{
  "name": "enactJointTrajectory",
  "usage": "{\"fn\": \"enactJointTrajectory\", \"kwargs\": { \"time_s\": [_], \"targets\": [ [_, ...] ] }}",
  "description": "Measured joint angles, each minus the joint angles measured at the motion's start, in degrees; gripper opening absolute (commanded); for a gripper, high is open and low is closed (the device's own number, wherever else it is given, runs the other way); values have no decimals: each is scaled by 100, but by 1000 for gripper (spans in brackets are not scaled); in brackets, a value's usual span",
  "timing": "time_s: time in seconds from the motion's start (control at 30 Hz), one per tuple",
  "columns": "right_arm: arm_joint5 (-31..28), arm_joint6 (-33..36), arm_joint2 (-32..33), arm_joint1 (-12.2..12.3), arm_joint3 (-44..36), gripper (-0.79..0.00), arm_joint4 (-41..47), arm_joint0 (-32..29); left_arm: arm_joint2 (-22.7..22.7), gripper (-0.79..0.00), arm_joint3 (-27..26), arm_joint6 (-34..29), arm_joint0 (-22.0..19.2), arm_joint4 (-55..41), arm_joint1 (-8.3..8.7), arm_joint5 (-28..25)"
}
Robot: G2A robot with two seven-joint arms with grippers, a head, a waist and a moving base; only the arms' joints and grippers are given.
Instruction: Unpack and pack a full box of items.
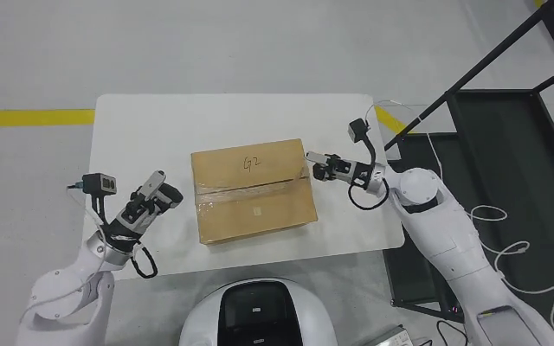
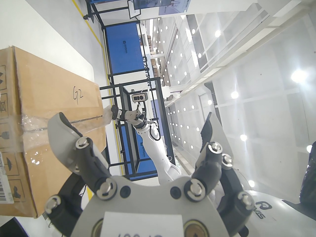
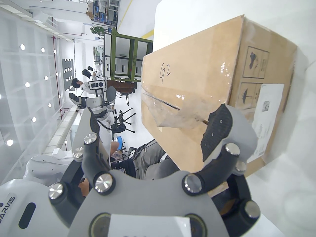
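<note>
A closed cardboard box [image 1: 251,192] marked by hand stands in the middle of the white table [image 1: 143,130]. Clear tape [image 1: 247,192] runs along its top seam. My right gripper [image 1: 317,164] is open at the box's right top edge, where the seam ends. In the right wrist view the gripper [image 3: 155,127] has one fingertip [image 3: 218,127] against the box [image 3: 197,70], and a loose end of tape [image 3: 170,120] lies between the fingers. My left gripper [image 1: 161,197] is open with nothing in it, a short way left of the box [image 2: 51,124]; in its own wrist view the gripper [image 2: 135,129] stands level with the box's top.
A dark metal rack [image 1: 485,138] stands just off the table's right side, close behind the right arm. Bare table lies beyond the box and to its left. A yellow floor line [image 1: 43,116] runs past the far left corner.
</note>
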Motion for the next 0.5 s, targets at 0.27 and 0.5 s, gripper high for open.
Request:
{"fn": "enactJointTrajectory", "kwargs": {
  "time_s": [0.27,0.5],
  "targets": [
    [-703,-158,1071,152,-350,0,490,-1098,927,0,54,306,-497,1085,-47,-11],
    [-1079,234,1459,198,-383,0,795,-1534,1809,0,189,1004,-877,2884,-115,-550]
  ]
}}
